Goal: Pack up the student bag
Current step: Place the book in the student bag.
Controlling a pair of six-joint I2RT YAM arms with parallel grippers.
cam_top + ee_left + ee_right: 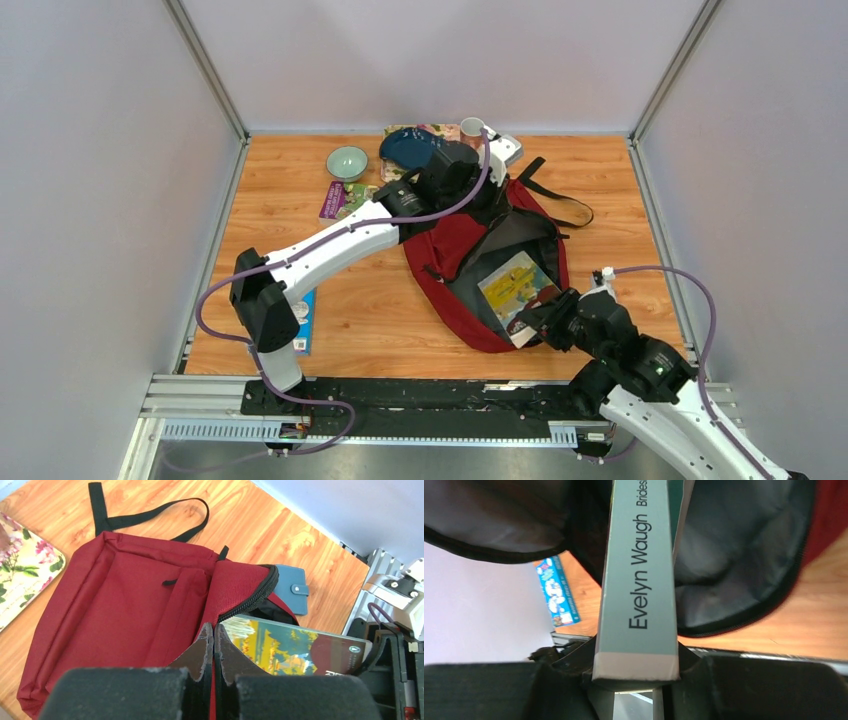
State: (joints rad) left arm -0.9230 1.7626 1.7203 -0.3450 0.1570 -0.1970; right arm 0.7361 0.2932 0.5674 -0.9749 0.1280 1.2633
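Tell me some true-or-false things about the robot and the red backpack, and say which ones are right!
1. The right gripper holds a book. True.
2. The student bag is zipped shut. False: it gapes open.
3. The green bowl sits inside the bag. False: it stands on the table, apart from the bag.
4. The left gripper is shut on the bag's edge. True.

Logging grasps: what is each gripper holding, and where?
Left gripper pinches the student bag by its opening flap; right gripper clamps the book at its near end.
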